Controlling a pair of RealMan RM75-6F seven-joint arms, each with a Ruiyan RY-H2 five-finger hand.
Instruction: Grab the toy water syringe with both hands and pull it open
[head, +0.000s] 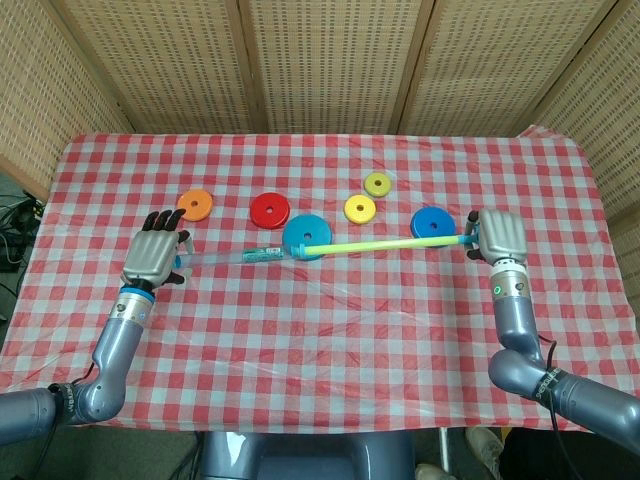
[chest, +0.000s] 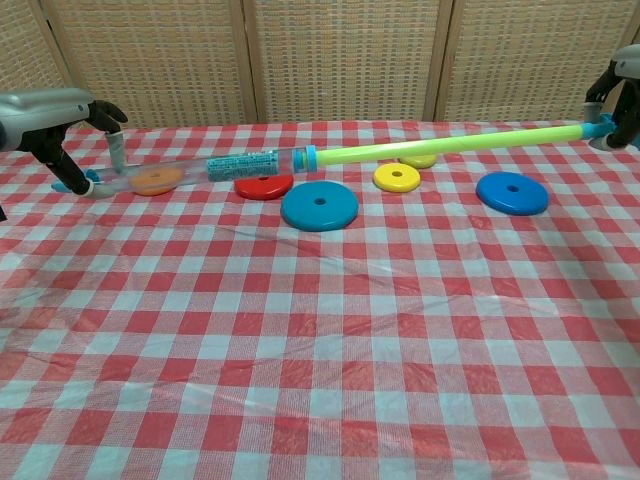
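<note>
The toy water syringe (head: 275, 254) (chest: 245, 163) hangs above the table, drawn out long: a clear barrel with a blue label on the left, a yellow-green plunger rod (head: 385, 243) (chest: 450, 145) on the right. My left hand (head: 153, 256) (chest: 60, 120) grips the barrel's left end. My right hand (head: 499, 236) (chest: 622, 90) holds the blue plunger handle at the far right. In the chest view the right hand is partly cut off by the frame edge.
Flat discs lie on the checked tablecloth under the syringe: orange (head: 194, 205), red (head: 269, 210), large blue (head: 308, 234), two yellow (head: 360, 209) (head: 378, 184) and another blue (head: 431, 222). Wicker screens stand behind the table.
</note>
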